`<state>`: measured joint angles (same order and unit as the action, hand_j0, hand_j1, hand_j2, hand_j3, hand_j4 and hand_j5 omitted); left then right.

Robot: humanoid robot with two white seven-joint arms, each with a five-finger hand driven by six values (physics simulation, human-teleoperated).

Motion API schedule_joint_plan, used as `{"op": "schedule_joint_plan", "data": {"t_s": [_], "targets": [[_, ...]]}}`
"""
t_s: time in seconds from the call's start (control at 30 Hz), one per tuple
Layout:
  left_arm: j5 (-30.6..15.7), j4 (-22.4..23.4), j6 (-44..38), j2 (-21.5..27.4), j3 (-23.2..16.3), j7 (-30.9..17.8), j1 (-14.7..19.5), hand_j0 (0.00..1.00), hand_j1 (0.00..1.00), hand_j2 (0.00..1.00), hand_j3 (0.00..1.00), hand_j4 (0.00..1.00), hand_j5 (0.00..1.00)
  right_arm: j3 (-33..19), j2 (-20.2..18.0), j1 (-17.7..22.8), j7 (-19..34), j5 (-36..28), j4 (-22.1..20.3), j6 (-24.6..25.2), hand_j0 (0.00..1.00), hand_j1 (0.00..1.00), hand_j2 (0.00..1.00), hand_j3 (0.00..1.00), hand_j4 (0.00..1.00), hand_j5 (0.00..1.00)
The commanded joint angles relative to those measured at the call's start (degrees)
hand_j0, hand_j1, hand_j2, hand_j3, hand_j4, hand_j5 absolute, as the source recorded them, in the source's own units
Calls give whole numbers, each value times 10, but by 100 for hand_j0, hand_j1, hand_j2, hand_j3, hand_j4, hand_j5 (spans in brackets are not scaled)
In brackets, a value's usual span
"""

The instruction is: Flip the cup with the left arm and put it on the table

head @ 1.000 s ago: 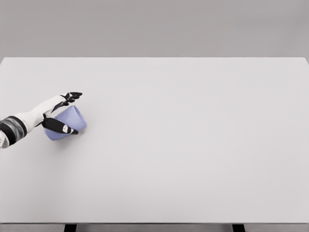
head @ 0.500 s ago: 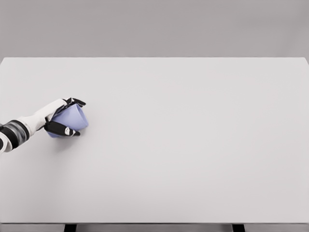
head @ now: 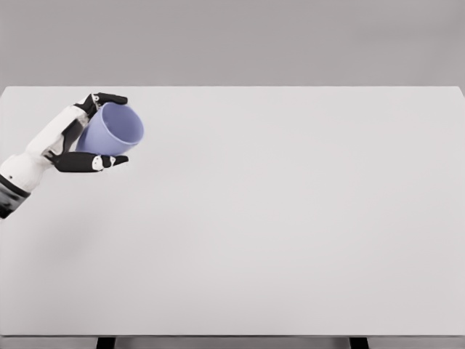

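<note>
White table [head: 290,218], cup held at its far left.
Left hand [head: 76,138] grips the lavender cup [head: 111,131]: fingers [head: 109,97] curl over its top, thumb beneath, open mouth tilted rightward.

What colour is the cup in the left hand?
The cup is light purple-blue, seen best in the head view.
</note>
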<state>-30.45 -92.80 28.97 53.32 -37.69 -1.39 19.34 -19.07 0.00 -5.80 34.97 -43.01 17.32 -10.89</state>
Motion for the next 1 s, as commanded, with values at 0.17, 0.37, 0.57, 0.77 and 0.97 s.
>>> {"op": "schedule_joint_plan", "data": {"t_s": [0.17,0.37,0.57,0.77,0.97], "targets": [[-22,96,60,-94,2,-1,0,56,56,56,56,56,56,0,0,0,0,0,0,0,100,100,100,100,100,100],[-23,89,60,-128,18,0,-16,55,55,55,55,55,55,0,0,0,0,0,0,0,100,100,100,100,100,100],[-35,36,60,-171,124,-5,-80,56,56,56,56,56,56,0,0,0,0,0,0,0,100,100,100,100,100,100],[-50,46,60,-188,130,-4,-86,57,57,57,57,57,57,0,0,0,0,0,0,0,100,100,100,100,100,100],[-50,41,60,-197,133,-2,-90,81,81,81,81,81,81,0,0,0,0,0,0,0,100,100,100,100,100,100]]}}
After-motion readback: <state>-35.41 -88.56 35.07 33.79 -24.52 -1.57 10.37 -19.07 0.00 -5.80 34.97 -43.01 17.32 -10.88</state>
